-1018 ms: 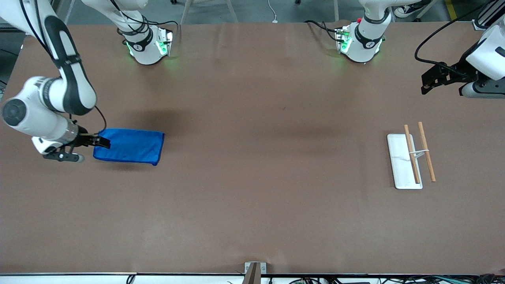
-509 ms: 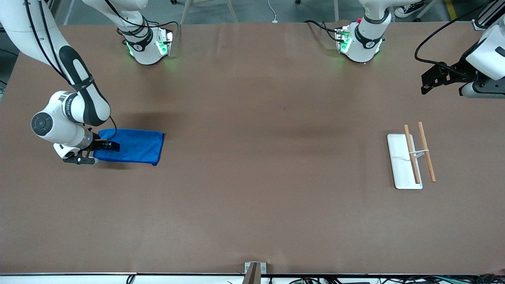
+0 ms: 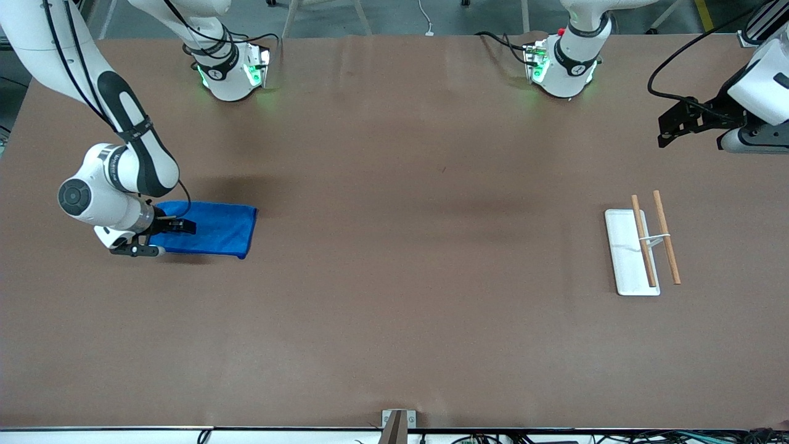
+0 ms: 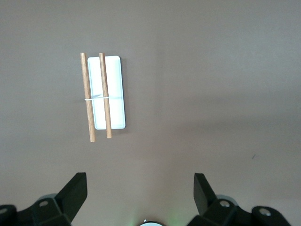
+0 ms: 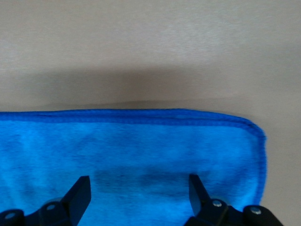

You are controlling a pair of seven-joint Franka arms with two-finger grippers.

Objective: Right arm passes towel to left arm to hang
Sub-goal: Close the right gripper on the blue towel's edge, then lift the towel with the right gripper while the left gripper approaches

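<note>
Brown matte paper-like covering spans the whole table point(image 3: 394, 308), faint creases running across it, soft arm shadows mid-table. Grey floor strip past the base-side edge, chair legs visible there. Metal bracket point(image 3: 397, 422) at the middle of the camera-side edge, cables along that edge.

Towel point(image 3: 212, 229), bright blue, folded rectangle, lies flat on the table toward the right arm's end, roughly midway between base-side and camera-side edges. In the right wrist view its hemmed edge and one rounded corner show point(image 5: 141, 155).

Right arm point(image 3: 126, 157) bends down from its green-lit base point(image 3: 231, 71). Right gripper point(image 3: 175, 227) is low over the towel's end nearest the table's short edge, fingers point(image 5: 77, 195) spread wide apart over the cloth, nothing clamped; contact with the cloth cannot be told.

Left arm point(image 3: 761, 83) waits at the other end of the table, up in the air over the short edge. Left gripper point(image 4: 140, 190) hangs over bare table, fingers wide apart, holding nothing.

White tray point(image 3: 624, 253) with two wooden rods point(image 3: 654, 239) sits toward the left arm's end; one rod lies on the tray, the other just beside it, joined by a thin white tie. Tray well apart from the towel.
</note>
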